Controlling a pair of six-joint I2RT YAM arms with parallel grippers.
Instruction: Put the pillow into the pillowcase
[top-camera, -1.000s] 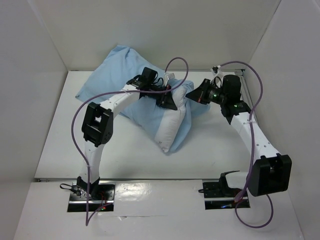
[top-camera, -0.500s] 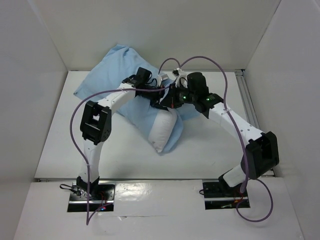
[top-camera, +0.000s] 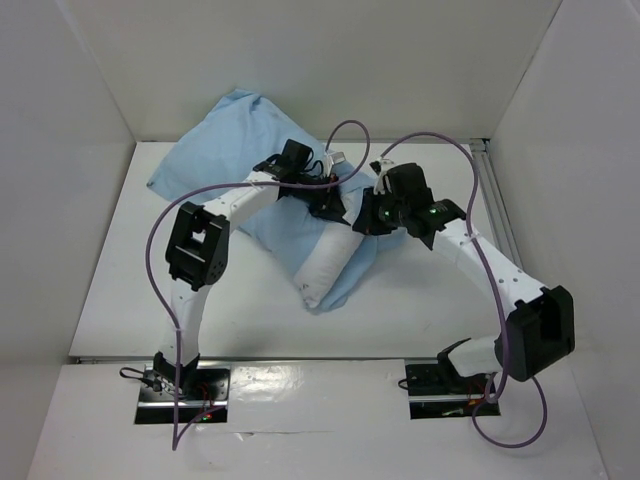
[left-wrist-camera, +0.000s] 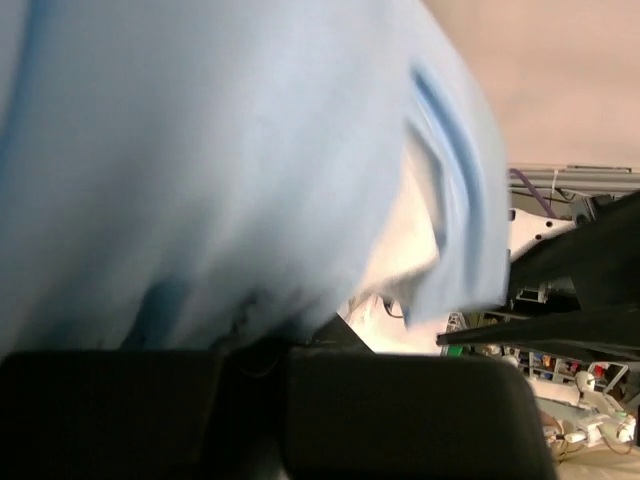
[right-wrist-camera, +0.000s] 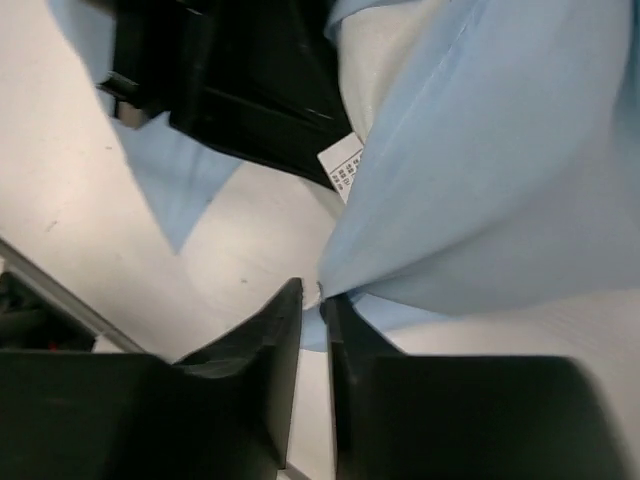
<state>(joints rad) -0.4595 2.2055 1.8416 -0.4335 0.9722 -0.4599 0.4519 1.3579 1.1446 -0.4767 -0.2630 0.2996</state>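
The light-blue pillowcase (top-camera: 235, 150) lies bunched toward the back left and covers most of the white pillow (top-camera: 322, 268), whose bare end sticks out toward the front. My left gripper (top-camera: 335, 208) is over the case's open end, shut on a fold of pillowcase (left-wrist-camera: 200, 150) cloth, with white pillow (left-wrist-camera: 400, 240) showing past it. My right gripper (top-camera: 358, 222) hangs just right of it. In the right wrist view its jaws (right-wrist-camera: 318, 300) stand a narrow slit apart, and the pillowcase (right-wrist-camera: 500, 150) hem corner touches one fingertip. A white label (right-wrist-camera: 342, 165) shows at the hem.
White walls close in the table on the left, back and right. A metal rail (top-camera: 495, 190) runs along the right side. Purple cables (top-camera: 430, 140) loop above both arms. The left gripper's black body (right-wrist-camera: 240, 80) fills the top of the right wrist view.
The right arm moved down and a little toward the front at the pillow beside the left gripper. Its jaws have parted slightly. The pillow's bare end shifted a little left and forward.
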